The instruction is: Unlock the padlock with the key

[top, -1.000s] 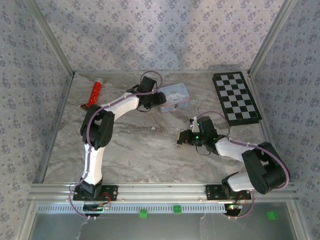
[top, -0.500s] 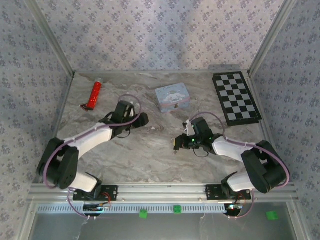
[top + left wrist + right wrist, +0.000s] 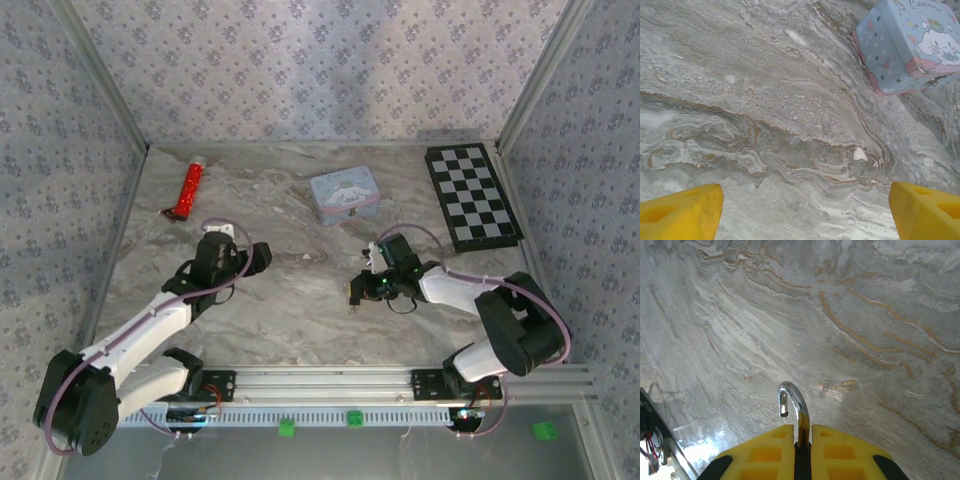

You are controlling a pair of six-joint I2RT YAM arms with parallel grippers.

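At table (image 3: 300,310) centre | right gripper (image 3: 801,434) clamped on padlock (image 3: 796,402), shackle pointing out leftward | left gripper (image 3: 802,215) fingers apart, empty, well apart | key perhaps hidden, cannot tell

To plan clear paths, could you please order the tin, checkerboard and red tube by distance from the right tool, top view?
1. Tin, just beyond the right tool.
2. Checkerboard, far right corner.
3. Red tube, far left.

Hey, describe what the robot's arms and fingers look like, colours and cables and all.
The left arm and right arm have white links and black joints, with lilac cables looping along them. The fingers are blocky yellow plastic. A green light glows at the right wrist.
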